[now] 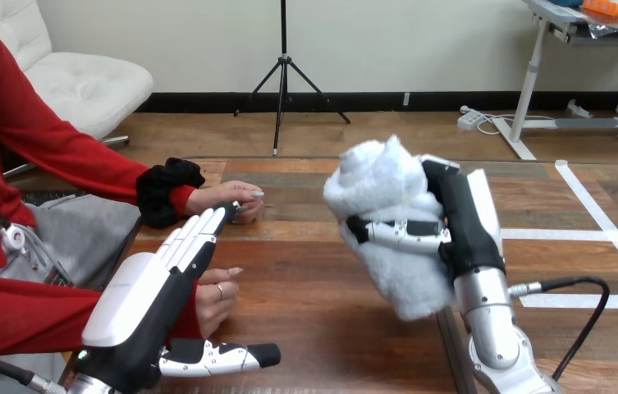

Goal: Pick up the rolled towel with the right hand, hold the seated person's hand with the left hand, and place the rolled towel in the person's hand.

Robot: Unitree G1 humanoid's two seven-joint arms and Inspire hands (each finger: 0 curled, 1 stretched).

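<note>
The first step looked done. The robot's right hand [463, 226] was closed around the rolled towel [383, 205], fingers and thumb wrapped across its middle. It held the white bundle clear of the wooden table [330, 328], at the right of centre.

The second step appeared only partly made. The left hand [148, 300] lay at the table's left side with its fingers straight and close together and its thumb stuck out to the side, gripping nothing. It sat over the person's nearer hand [217, 297], which rested loosely curled on the table and was partly hidden beneath it. Its fingertips reached towards the person's farther hand [227, 197]. Whether the left hand touched either hand could not be told from this angle, and no fingers curled around either of them.

So the hold on the person's hand remained to be made. The towel, well apart from both of the person's hands, had yet to be carried across and placed in one.
</note>
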